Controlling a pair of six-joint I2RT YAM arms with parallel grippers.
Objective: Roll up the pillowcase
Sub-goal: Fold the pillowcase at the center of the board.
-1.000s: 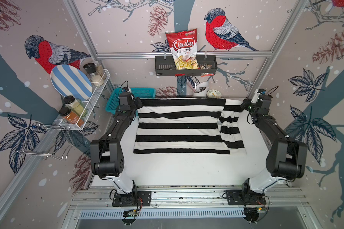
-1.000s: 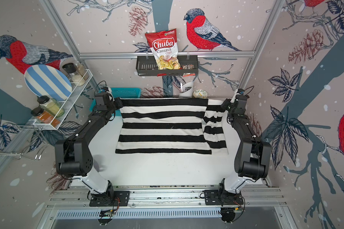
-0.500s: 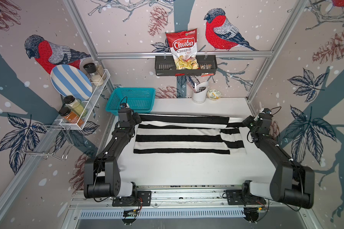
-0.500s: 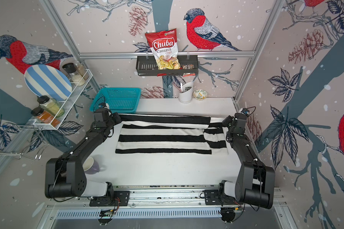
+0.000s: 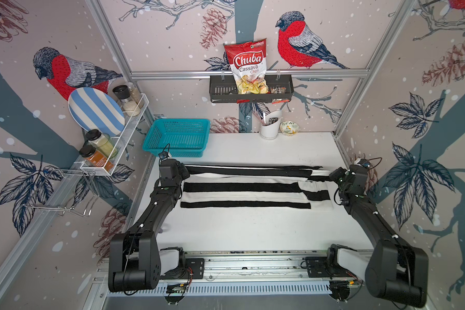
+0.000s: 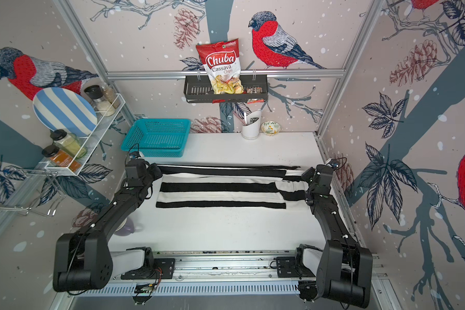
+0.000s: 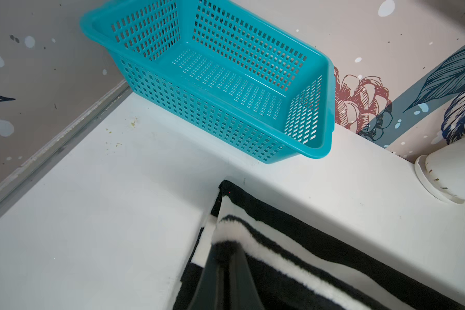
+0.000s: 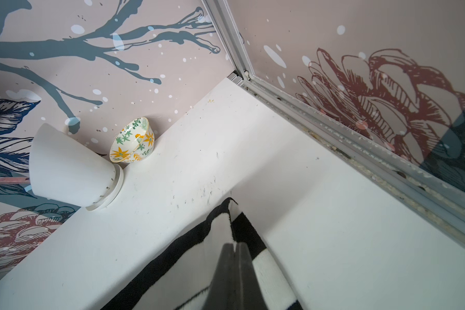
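Black-and-white striped cloth, the pillowcase (image 5: 247, 188), lies across the middle of the white table (image 5: 253, 236) and reaches nearly from one arm to the other. Its far edge is doubled over toward the near side, making a long low fold that runs between the two claws. The near part lies flat, with two black bands showing in both top views. At the right end the stripes sit offset, as on an overlapping flap.

The left gripper (image 5: 185, 171) sits at the left end of that fold. In the left wrist view its fingers (image 7: 242, 273) are clenched on the cloth, with a tuft of black pile pinched at the tips. The right gripper (image 5: 333, 175) sits at the right end. Seen from its own wrist camera, the two fingers meet with only a thin seam between them (the fabric corner pokes out just past the tips), so it too is grasping the pillowcase.

Beyond the left claw a teal basket (image 5: 177, 137) stands in the far left corner, apart from the cloth. A white holder (image 5: 270, 126) and a small flowered bowl (image 5: 289, 126) stand side by side against the back wall.
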